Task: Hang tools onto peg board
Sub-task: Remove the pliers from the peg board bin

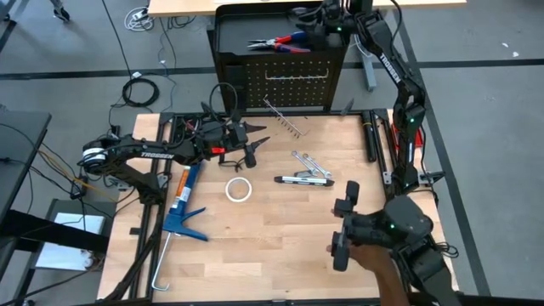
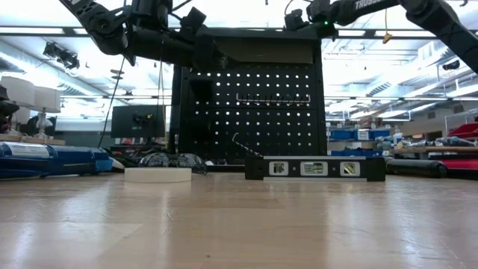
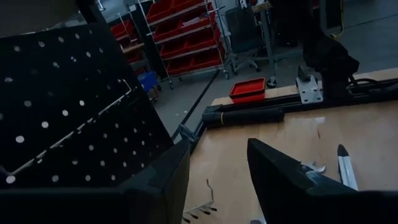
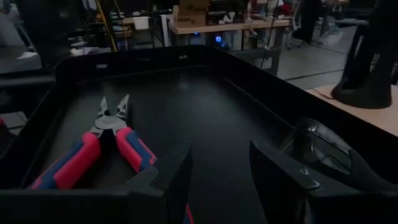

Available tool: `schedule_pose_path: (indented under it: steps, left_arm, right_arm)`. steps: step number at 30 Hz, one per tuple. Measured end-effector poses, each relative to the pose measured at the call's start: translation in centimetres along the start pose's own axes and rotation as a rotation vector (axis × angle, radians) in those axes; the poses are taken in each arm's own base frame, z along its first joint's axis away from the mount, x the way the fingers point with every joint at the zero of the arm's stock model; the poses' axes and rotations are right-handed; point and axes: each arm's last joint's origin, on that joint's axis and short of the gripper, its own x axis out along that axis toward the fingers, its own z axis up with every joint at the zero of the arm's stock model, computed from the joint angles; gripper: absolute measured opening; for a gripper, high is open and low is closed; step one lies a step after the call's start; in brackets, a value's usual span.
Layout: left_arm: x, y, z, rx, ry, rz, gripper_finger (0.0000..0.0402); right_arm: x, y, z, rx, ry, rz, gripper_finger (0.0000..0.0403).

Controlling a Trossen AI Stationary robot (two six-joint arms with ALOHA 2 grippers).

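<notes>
claws open, pliers lie in the board's tray

the peg board (image 1: 293, 81) stands upright at the far edge of the desk (image 1: 280, 246). the pliers (image 1: 279, 42) lie in its top tray. the right claw (image 4: 219, 177) hovers over that tray with fingers apart, holding nothing, the pliers just beside it. the left claw (image 3: 217, 180) hangs in front of the board's face, fingers apart and empty. on the desk lie a wrench (image 1: 308, 163), a level (image 1: 303, 179), a tape roll (image 1: 239, 189) and a caulking gun (image 1: 181, 208).

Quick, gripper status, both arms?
Left gripper: open, empty, by the peg board.
Right gripper: open, empty, over the board's top tray, beside the pliers.
</notes>
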Motion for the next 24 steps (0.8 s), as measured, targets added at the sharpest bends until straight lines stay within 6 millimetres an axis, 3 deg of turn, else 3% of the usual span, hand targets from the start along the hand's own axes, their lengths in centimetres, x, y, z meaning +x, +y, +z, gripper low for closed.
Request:
schedule_pose_path:
  steps: [17, 24]
  left_arm:
    - [0.0, -0.01, -0.04, 0.004, 0.004, -0.001, 0.0165]
    - [0.0, -0.01, -0.04, 0.004, 0.004, -0.001, 0.0165]
  right_arm:
    - [0.46, 0.82, -0.26, 0.036, 0.017, 0.109, 0.0169]
    - [0.78, 0.88, 0.39, 0.005, -0.062, 0.208, 0.0169]
